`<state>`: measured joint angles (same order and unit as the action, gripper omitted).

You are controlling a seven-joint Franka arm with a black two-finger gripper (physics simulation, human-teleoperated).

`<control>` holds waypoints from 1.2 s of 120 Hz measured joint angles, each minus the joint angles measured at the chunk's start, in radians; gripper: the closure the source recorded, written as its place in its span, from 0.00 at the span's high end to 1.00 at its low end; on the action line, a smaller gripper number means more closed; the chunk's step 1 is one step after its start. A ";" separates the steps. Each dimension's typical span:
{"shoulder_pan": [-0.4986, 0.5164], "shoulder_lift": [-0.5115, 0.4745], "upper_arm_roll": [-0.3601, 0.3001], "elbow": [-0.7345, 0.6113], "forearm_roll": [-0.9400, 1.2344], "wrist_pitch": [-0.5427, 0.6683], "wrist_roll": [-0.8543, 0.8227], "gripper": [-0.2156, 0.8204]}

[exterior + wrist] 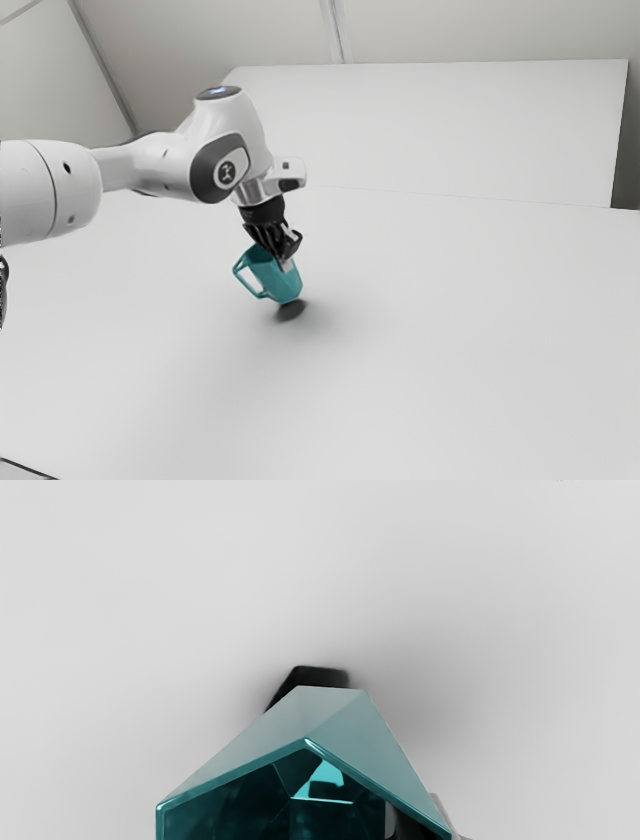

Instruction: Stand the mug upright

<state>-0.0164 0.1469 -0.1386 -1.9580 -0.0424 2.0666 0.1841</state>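
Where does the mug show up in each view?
Exterior view: left of centre, tilted, the teal mug hangs below the gripper.
Wrist view: mug gripped by its wall, one finger inside, mouth towards the camera.
Shared landmark: the dark shadow by its base.

The white, jointed robot arm [150, 165] reaches from the exterior view's left; its black two-finger end effector [286, 263] grips a teal, faceted mug [276, 281], tilted, above its dark shadow [291, 312] on the smooth white worktop [450, 350].
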 joint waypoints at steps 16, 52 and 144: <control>-0.002 0.041 0.010 0.002 0.018 0.025 -0.019 0.03; -0.003 0.099 0.027 0.003 0.039 0.056 -0.051 0.03; -0.011 -0.008 0.074 0.446 0.015 -0.337 -0.055 0.76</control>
<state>-0.0274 0.1389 -0.0647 -1.5122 -0.0278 1.7298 0.1290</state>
